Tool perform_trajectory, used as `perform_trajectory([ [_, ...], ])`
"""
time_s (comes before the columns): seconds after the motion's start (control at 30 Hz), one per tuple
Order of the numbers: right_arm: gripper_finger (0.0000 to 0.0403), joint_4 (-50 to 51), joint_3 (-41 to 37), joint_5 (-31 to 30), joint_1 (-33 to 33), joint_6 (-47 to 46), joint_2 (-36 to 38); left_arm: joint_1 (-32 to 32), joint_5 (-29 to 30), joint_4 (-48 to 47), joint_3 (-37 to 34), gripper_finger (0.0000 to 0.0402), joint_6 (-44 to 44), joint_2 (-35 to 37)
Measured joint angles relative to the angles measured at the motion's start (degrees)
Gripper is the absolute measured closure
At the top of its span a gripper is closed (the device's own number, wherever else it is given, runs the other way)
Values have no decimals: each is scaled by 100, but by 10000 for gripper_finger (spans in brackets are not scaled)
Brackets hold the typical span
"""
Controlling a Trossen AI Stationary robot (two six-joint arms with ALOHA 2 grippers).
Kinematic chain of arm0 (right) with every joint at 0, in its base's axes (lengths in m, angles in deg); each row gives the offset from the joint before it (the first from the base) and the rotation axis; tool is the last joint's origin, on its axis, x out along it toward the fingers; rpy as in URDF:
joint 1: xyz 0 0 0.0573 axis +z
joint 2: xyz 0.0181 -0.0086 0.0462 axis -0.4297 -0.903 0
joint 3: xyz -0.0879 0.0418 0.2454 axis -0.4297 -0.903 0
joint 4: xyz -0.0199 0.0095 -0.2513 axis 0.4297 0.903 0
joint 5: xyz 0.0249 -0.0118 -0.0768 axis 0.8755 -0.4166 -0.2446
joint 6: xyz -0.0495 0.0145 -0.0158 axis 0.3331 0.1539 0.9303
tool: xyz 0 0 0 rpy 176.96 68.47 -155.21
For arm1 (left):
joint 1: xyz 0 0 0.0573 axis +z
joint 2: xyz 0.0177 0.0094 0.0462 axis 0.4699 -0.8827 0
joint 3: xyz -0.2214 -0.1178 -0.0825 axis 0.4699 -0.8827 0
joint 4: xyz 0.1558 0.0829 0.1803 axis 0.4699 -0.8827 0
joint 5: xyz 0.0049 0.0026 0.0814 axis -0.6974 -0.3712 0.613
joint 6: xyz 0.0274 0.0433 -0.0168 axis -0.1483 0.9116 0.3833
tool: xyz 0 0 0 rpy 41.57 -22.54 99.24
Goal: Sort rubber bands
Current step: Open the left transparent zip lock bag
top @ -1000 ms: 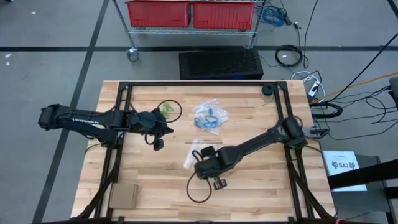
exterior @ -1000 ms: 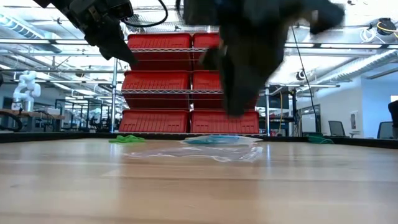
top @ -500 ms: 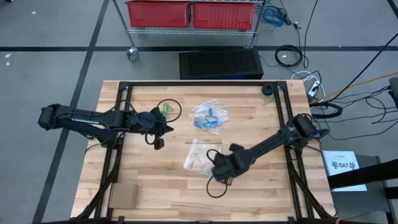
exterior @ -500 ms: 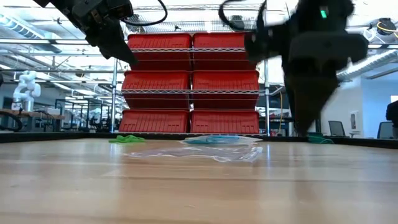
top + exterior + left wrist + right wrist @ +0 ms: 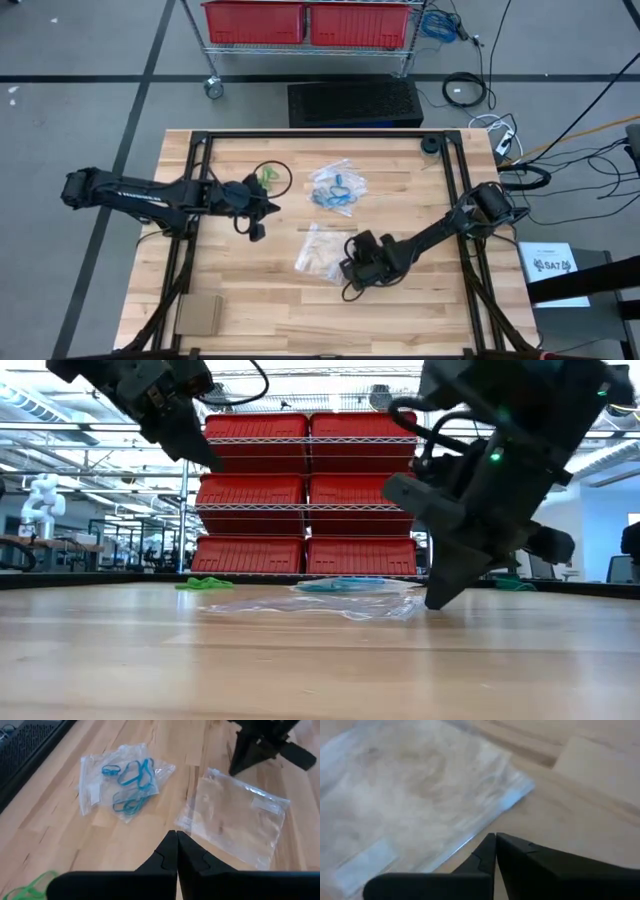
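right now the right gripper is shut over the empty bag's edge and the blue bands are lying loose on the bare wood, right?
Not quite. The blue bands are inside a clear bag, not loose on the wood; the left wrist view shows this. The rest holds: the right gripper is shut, its tips over the edge of the empty bag.

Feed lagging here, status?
Left gripper shut, empty, raised. Right gripper shut, low at empty bag. Blue bands on other bag, green bands loose.
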State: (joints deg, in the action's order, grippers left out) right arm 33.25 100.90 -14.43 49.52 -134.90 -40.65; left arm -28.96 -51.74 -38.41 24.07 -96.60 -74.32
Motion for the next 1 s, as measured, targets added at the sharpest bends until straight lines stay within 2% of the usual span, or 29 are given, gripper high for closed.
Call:
perform_trajectory([
  [0.1, 396, 45, -100, 57, -220, -29, 22, 0, 2, 104, -206, 401, -45, 0],
  [0.3, 401, -338, -141, 0, -751, 706, 13, 0, 2, 585, -435, 401, -57, 0],
  [0.37, 401, -689, -156, -61, -945, 1347, 2, 0, 2, 658, -441, 401, -55, 0],
  [0.47, 402, -1669, -183, -102, -1268, 2826, -46, -2, 0, 807, -441, 401, -50, 0],
  [0.53, 403, -2372, -175, 258, -1453, 3766, -41, 0, 1, 945, -441, 401, -48, 0],
  [0.6, 403, -2748, -123, 958, -1593, 4344, -36, 0, 2, 1054, -441, 401, -48, 0],
  [0.67, 403, -2558, 24, 1306, -1648, 4581, -27, -2, 2, 1061, -441, 401, -48, 0],
  [0.83, 394, -1824, 403, 1234, -1621, 4688, 52, -28, 1, 1078, -441, 401, -52, 0],
  [1.0, 339, -1721, 428, 1265, -1635, 4532, -38, -65, 0, 1262, -439, 401, -35, 0],
])
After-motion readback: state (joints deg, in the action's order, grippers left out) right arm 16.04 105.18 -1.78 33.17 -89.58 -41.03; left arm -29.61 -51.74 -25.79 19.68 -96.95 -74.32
